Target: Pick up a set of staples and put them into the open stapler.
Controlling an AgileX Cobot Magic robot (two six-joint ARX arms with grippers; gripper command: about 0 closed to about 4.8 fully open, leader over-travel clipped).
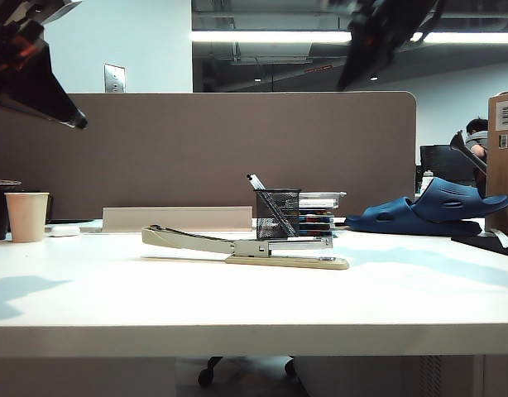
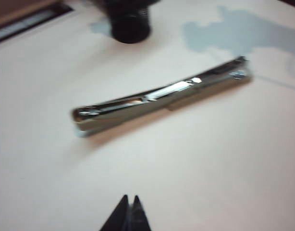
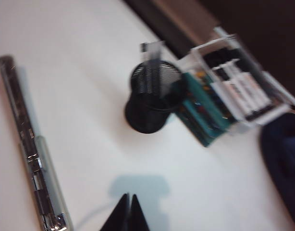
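While both arms hang high above the white tabletop point(image 1: 113, 306), the long, slim beige stapler point(image 1: 246, 245) lies open at its middle, its arm stretched flat to the left of its base in the exterior view and its silver metal channel exposed. Just behind the stapler stands a black mesh pen cup point(image 1: 278, 213) holding a pen, and touching the cup's right side is a clear plastic box of markers point(image 1: 318, 212). A blue foam clog point(image 1: 432, 211) rests farther right of the stapler, and a beige paper cup point(image 1: 27, 216) stands well to its left.

From its wrist camera, the left gripper point(image 2: 128, 202) hovers above bare tabletop to the left of the stapler, its black fingertips pressed together and holding nothing. From the other wrist camera, the right gripper point(image 3: 128, 201) hovers between the stapler and the pen cup, its fingertips likewise pinched together with nothing visible between them. No staple strip can be made out in any view.
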